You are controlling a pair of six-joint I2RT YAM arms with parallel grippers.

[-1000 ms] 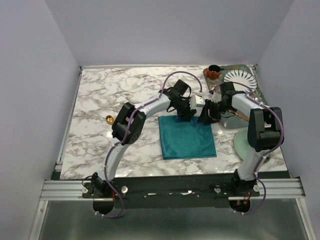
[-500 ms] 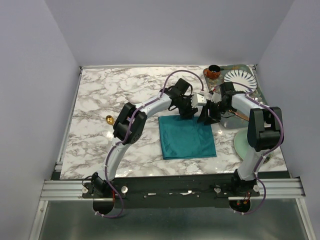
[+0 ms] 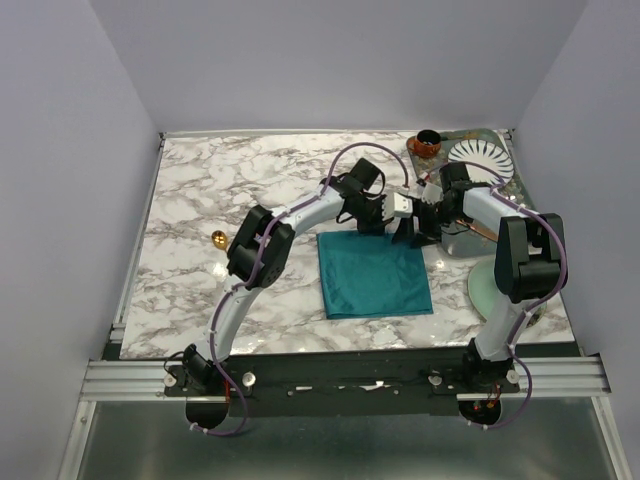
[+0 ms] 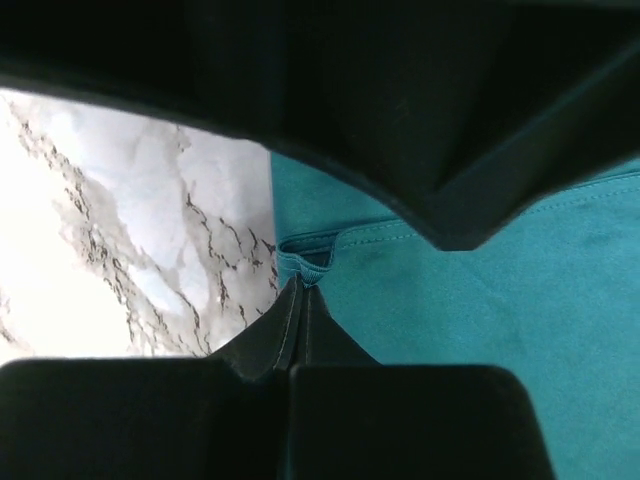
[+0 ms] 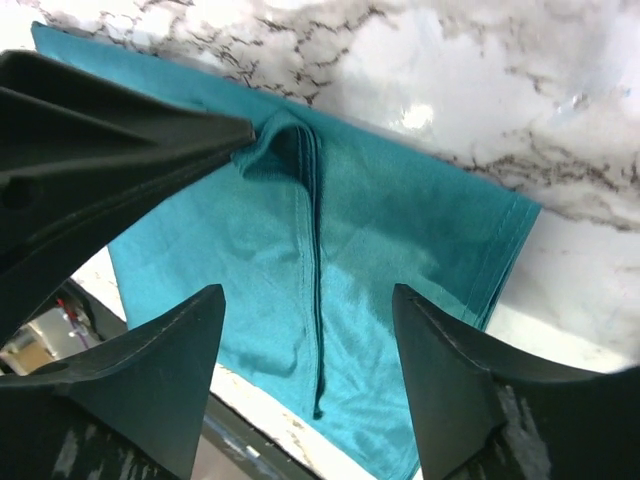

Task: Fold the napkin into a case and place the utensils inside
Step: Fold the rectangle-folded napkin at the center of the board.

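Note:
The teal napkin (image 3: 375, 275) lies on the marble table as a broad folded rectangle, not a narrow case. My left gripper (image 3: 372, 224) is near the middle of its far edge, shut on a small pinch of the napkin's hem (image 4: 305, 262); the jaws of the left gripper (image 4: 300, 288) meet with cloth at their tips. My right gripper (image 3: 408, 236) hangs open over the far edge, apart from the cloth. In the right wrist view the napkin (image 5: 400, 250) shows a raised crease between the right gripper's (image 5: 308, 295) spread fingers. The utensils are partly hidden from view.
A tray at the back right holds a white ribbed plate (image 3: 476, 153) and a brown cup (image 3: 427, 144). Copper-pink sticks (image 3: 478, 230) lie beside the right arm. A pale green saucer (image 3: 487, 285) sits at the right. A small gold round piece (image 3: 217, 238) rests far left.
My left gripper has shut on the napkin's far edge. My right gripper has opened wider and drawn slightly back from the cloth's edge.

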